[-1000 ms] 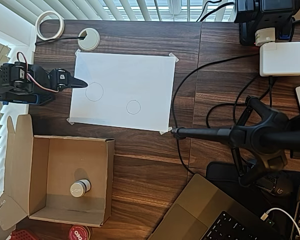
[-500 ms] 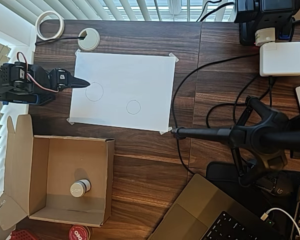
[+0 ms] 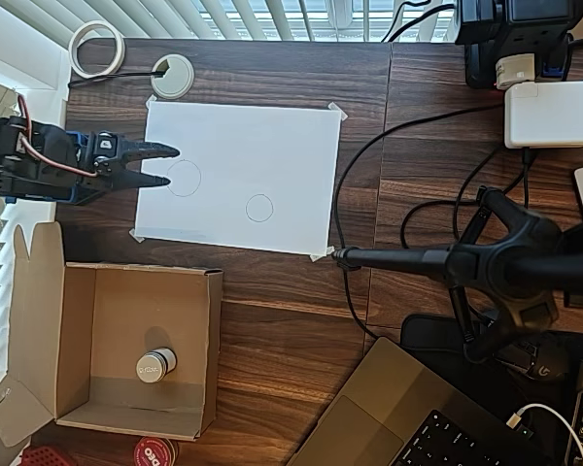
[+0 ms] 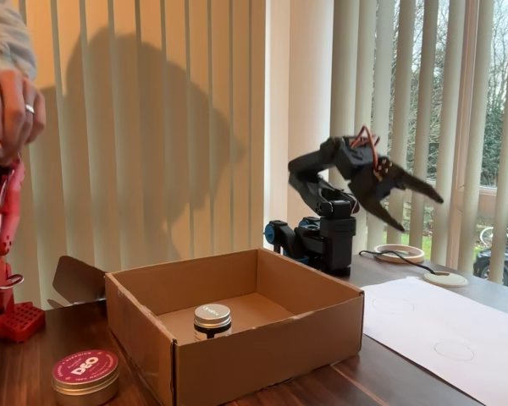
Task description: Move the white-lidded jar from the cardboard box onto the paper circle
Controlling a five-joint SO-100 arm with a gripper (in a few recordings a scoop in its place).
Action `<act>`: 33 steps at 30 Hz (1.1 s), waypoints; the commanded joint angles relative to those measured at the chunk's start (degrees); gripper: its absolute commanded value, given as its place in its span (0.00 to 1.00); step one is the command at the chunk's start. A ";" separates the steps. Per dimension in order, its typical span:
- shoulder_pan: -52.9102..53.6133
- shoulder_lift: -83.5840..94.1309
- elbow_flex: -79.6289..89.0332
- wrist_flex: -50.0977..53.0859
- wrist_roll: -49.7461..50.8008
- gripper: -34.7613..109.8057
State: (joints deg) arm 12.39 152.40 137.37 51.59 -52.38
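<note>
The white-lidded jar (image 3: 155,365) (image 4: 212,319) stands upright on the floor of the cardboard box (image 3: 87,349) (image 4: 271,338), near the box's lower right in the overhead view. On the taped white sheet, the small paper circle (image 3: 259,208) (image 4: 454,350) lies right of a larger outlined circle (image 3: 184,179). My black gripper (image 3: 167,166) (image 4: 422,214) is open and holds nothing. It hovers high over the sheet's left edge beside the larger circle, far from the box and jar.
A red round tin (image 3: 154,451) (image 4: 85,374) lies just outside the box. A white grommet (image 3: 172,76), a cable coil (image 3: 97,49), a charger (image 3: 550,114), loose cables, a black camera stand (image 3: 486,264) and a laptop (image 3: 398,417) occupy the desk's top and right.
The gripper was shut at the sheet's left edge; its jaws have now spread open, and the arm has risen well up and shifted sideways.
</note>
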 commanded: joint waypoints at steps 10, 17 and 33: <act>34.80 -32.17 -24.87 -19.95 -33.66 0.49; 47.90 -48.08 -25.58 -31.73 -45.79 0.48; 52.29 -74.18 -38.85 -45.18 -49.66 0.55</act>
State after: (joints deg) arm 63.98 76.55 102.83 7.82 -100.81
